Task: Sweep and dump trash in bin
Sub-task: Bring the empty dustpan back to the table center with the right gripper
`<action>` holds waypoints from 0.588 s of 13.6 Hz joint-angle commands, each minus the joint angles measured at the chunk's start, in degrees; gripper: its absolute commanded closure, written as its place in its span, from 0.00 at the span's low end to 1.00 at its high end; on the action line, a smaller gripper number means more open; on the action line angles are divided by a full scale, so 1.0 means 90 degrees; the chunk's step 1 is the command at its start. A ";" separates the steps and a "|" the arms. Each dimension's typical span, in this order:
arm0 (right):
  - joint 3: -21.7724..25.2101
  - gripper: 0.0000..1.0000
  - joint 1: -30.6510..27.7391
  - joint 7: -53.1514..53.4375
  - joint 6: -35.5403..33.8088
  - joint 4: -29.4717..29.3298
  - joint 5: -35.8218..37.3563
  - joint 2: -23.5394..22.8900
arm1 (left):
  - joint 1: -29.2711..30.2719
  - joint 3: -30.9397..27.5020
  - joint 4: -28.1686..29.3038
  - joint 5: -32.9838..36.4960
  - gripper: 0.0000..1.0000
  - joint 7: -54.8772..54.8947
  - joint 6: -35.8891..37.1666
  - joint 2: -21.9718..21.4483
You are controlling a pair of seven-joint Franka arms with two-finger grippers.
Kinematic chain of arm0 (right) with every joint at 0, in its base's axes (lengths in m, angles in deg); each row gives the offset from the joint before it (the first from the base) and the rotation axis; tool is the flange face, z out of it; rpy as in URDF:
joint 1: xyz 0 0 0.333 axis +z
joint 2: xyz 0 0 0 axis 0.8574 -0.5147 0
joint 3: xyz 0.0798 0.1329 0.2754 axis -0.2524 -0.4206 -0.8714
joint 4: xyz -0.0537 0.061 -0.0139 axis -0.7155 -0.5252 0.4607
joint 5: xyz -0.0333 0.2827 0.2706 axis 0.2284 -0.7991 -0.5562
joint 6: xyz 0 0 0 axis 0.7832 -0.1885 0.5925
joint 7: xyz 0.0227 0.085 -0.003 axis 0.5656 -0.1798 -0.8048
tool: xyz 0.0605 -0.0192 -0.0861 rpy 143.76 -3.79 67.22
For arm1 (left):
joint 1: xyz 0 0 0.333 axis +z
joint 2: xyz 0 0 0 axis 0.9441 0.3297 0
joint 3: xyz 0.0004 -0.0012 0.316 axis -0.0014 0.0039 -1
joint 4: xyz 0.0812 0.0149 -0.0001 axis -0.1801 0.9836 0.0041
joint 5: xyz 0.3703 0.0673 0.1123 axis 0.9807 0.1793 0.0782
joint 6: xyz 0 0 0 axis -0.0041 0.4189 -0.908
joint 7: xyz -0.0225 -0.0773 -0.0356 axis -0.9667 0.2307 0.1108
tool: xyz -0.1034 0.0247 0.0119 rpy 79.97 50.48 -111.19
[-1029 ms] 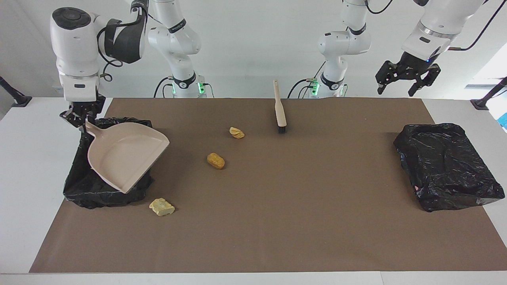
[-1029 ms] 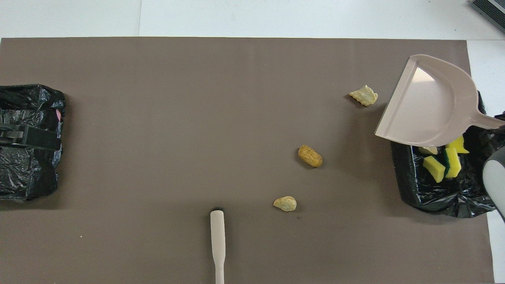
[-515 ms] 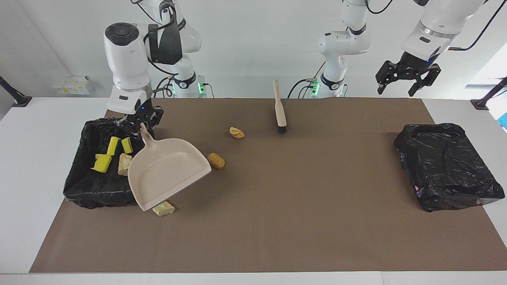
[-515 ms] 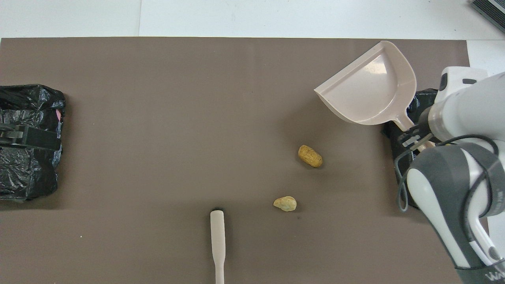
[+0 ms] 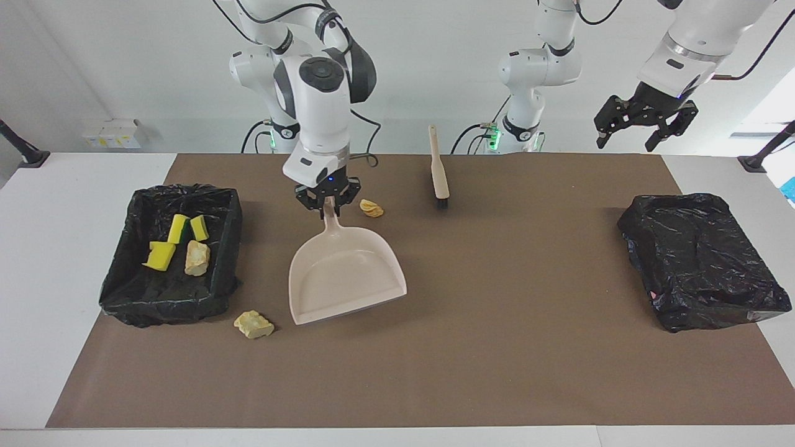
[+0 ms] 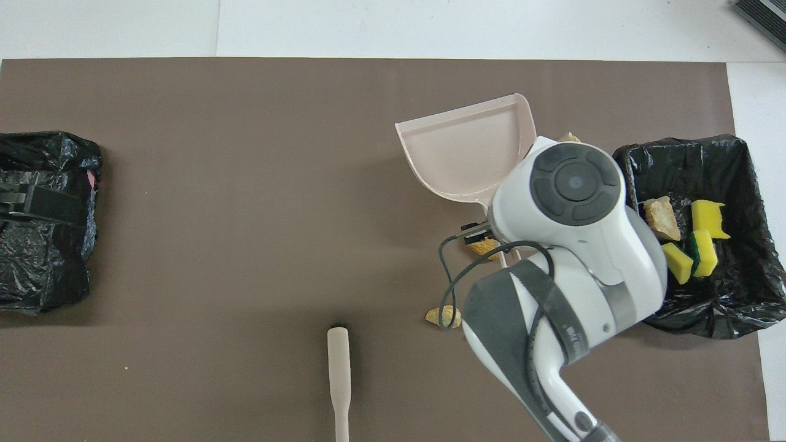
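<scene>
My right gripper [image 5: 327,202] is shut on the handle of the beige dustpan [image 5: 345,273] [image 6: 473,153], which is empty and held well above the mat beside the bin [image 5: 130,298] [image 6: 737,307]. In the bin lie yellow sponge pieces [image 5: 161,254] [image 6: 706,215] and a tan lump [image 5: 197,257]. Loose trash lies on the mat: a yellowish lump [image 5: 253,324] by the bin's corner, a tan lump [image 5: 371,208] [image 6: 443,316] beside the gripper, and an orange-brown lump [image 6: 485,247] half hidden under the wrist. My left gripper [image 5: 646,121] hangs open, raised and waiting.
The beige black-bristled brush [image 5: 439,171] [image 6: 338,380] lies on the mat near the robots, at the middle. A second black-bagged bin [image 5: 702,267] [image 6: 43,258] stands at the left arm's end, under the left gripper.
My right arm has swung the empty dustpan from over the bin toward the middle of the mat, uncovering the bin's contents. The left arm has hardly moved.
</scene>
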 commanded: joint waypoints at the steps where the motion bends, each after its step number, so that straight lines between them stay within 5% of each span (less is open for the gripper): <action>1: 0.0039 1.00 0.0685 0.1119 -0.0013 -0.0624 -0.0100 -0.0743 | 0.0022 0.0039 -0.0417 0.0208 0.00 0.0098 0.0246 0.0228; 8: 0.0088 1.00 0.2024 0.3622 0.0075 -0.3007 0.0007 -0.3155 | -0.0047 0.0107 -0.0163 0.0218 0.00 0.0118 0.0138 0.0023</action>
